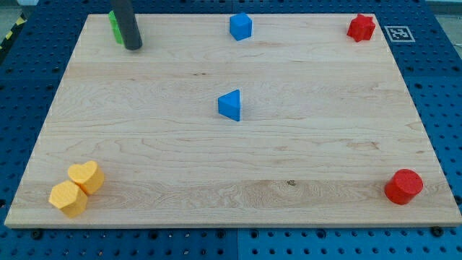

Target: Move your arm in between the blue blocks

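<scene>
My tip (133,47) rests at the wooden board's (144,144) top left, touching a green block (114,27), well apart from the blue cube (240,27) and blue triangular block (230,105).

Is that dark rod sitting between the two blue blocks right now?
No, my tip is at the view's top left beside the green block, away from the blue cube and blue triangle.

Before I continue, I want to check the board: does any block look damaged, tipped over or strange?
Nothing stands out. The only unclear one is the green block at the view's top left, mostly hidden behind my tip. The others sit flat and look whole.
</scene>
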Robot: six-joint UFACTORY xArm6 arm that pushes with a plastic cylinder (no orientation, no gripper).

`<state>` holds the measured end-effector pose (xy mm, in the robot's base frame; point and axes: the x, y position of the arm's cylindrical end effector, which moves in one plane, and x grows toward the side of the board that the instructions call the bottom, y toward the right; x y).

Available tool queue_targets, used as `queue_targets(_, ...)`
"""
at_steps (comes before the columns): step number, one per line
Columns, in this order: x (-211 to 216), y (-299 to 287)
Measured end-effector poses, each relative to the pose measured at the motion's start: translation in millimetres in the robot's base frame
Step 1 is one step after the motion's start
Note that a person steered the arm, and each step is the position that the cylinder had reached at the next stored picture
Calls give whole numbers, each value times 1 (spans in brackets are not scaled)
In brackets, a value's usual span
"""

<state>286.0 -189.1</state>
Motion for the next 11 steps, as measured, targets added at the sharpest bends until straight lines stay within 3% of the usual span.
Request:
queue_targets(4, 17, 2)
queue_targets(5, 26, 51)
queue_targets(7, 27, 84)
queue_targets(8, 38, 135)
queue_targets(11, 70, 201)
